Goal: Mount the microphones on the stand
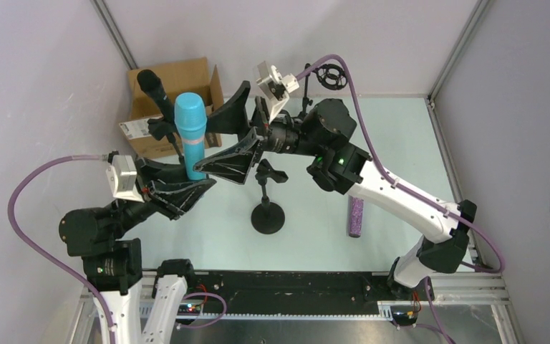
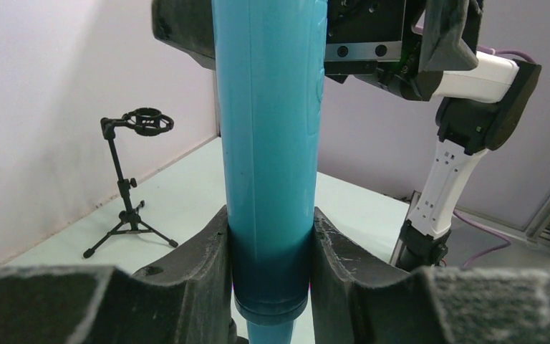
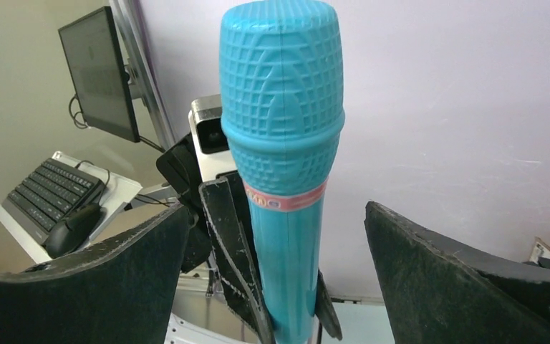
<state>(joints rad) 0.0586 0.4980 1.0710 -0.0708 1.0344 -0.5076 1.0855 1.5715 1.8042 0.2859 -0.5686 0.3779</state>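
The turquoise microphone [image 1: 190, 129] stands upright in the air, head up. My left gripper [image 1: 192, 179] is shut on its lower shaft [image 2: 270, 215], with both fingers pressed against it. My right gripper [image 1: 209, 140] is open, and its wide fingers [image 3: 415, 272] stand on either side of the microphone [image 3: 283, 143] without touching it. The black microphone [image 1: 155, 87] sits tilted in a clip on a stand [image 1: 163, 130] at the back left. On the table at the right lies the glittery purple microphone [image 1: 356, 216]. A round-base stand [image 1: 267, 216] with an empty clip [image 1: 269, 175] stands in the middle.
A cardboard box [image 1: 182, 79] sits at the back left behind the black microphone. A tripod stand with a ring mount [image 1: 331, 75] [image 2: 130, 179] stands at the back near the wall. Walls and frame posts enclose the table on three sides.
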